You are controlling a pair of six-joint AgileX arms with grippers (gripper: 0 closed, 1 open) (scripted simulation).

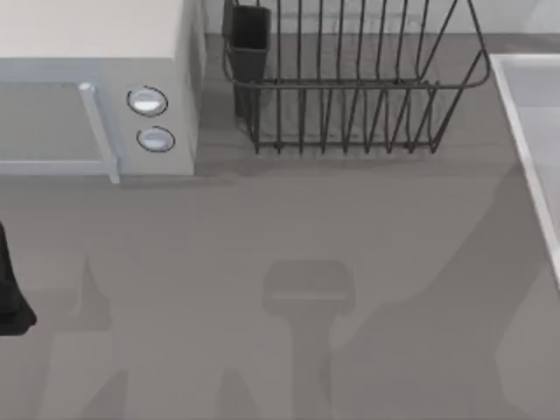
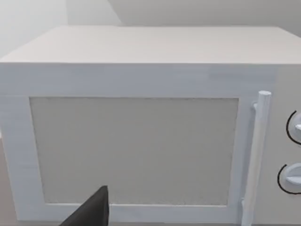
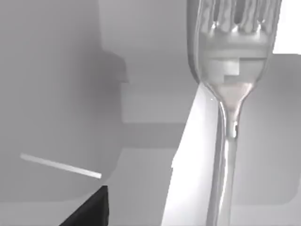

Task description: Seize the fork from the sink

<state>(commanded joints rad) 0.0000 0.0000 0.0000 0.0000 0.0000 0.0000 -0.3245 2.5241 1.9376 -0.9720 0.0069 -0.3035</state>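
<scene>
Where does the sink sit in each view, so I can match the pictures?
Top view: the sink is at the right edge, its raised rim running diagonally.
Left wrist view: this camera faces the microwave front instead.
Right wrist view: a bright patch of the sink's floor runs behind the fork.
Shared landmark: the sink links top and right wrist views.

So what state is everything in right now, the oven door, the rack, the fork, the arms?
Microwave: door shut, both knobs in place.
Dish rack: upright, nothing between its wires, a dark cup at its left end.
Fork: close in the right wrist view, on the sink's floor.
Sink: at the table's right edge.
Left arm: at the table's left edge.
</scene>
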